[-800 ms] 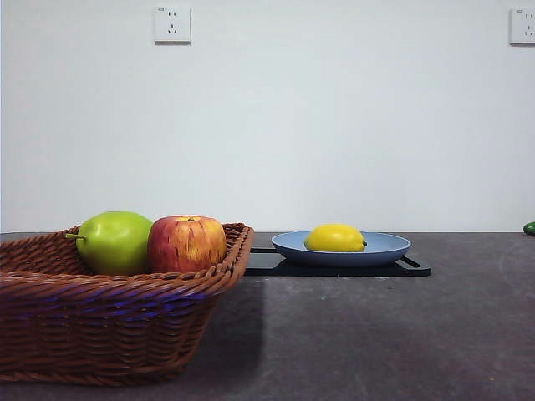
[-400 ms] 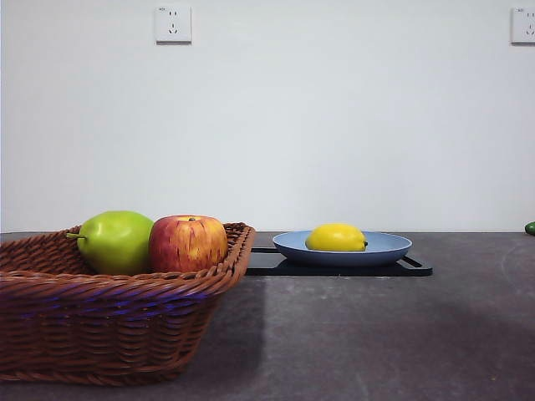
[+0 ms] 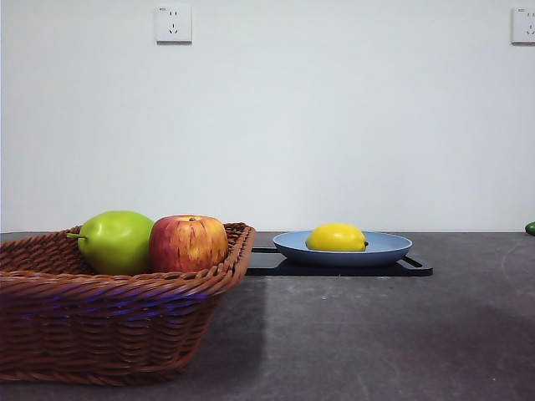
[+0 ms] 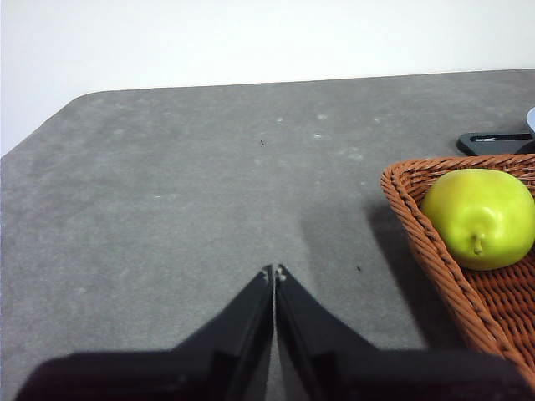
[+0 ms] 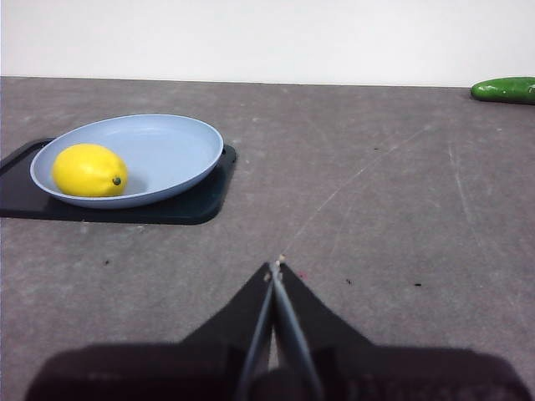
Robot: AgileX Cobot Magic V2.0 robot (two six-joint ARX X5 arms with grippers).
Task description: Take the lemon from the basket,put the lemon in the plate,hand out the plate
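The yellow lemon lies in the blue plate, which sits on a flat black tray behind and right of the wicker basket. In the right wrist view the lemon rests in the near side of the plate. My right gripper is shut and empty over bare table, apart from the plate. My left gripper is shut and empty over bare table beside the basket's corner. Neither gripper shows in the front view.
A green pear-like fruit and a red-yellow apple sit in the basket; the green fruit also shows in the left wrist view. A green cucumber lies at the table's far edge. The grey table spreads in front of the tray.
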